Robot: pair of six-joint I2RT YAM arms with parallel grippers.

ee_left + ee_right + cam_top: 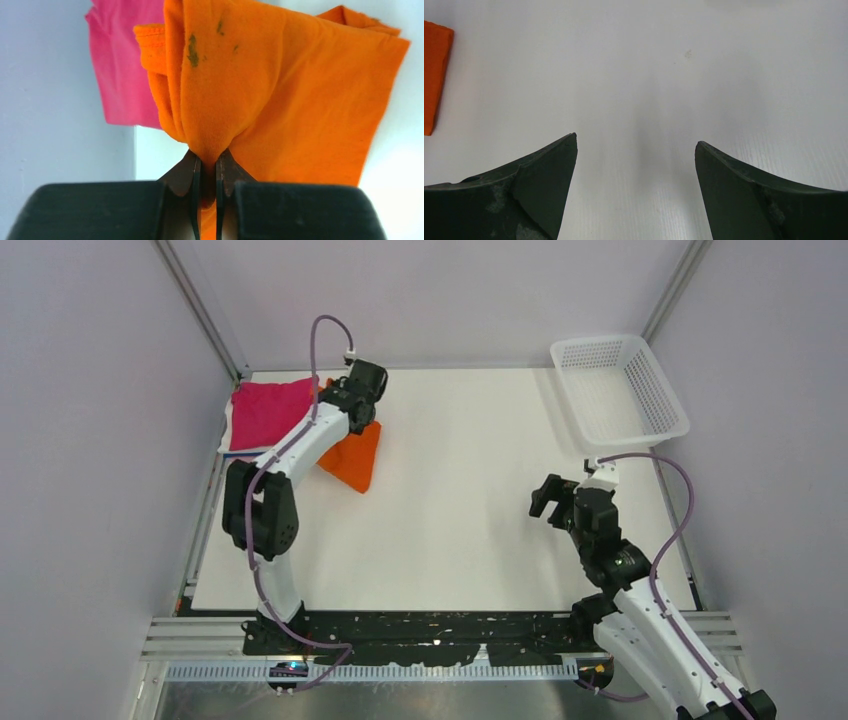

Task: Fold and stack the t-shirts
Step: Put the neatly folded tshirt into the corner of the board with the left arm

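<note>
Gripping a bunched fold of the orange t-shirt (280,90) in the left tool (207,161), jaws pinched almost shut on the cloth, at the far left of the table (460,500). Could lose that narrow pinch under a sharp pull, dropping the cloth askew. Could also shake the fold open during a carry, with loose gathers hanging beyond the fingertips. Might snag or ruffle the magenta t-shirt (262,412), lying flat just beside the orange one against the left wall; touching or not, hard to tell behind the arm. Risks setting the orange shirt down crooked or half off that pile. Orange cloth directly ahead of the left tool's tips, fanning outward from the pinch. Right tool (636,141) spread wide, holding nothing, hovering over bare table, well apart from both shirts and nearer the white basket (620,390).
</note>
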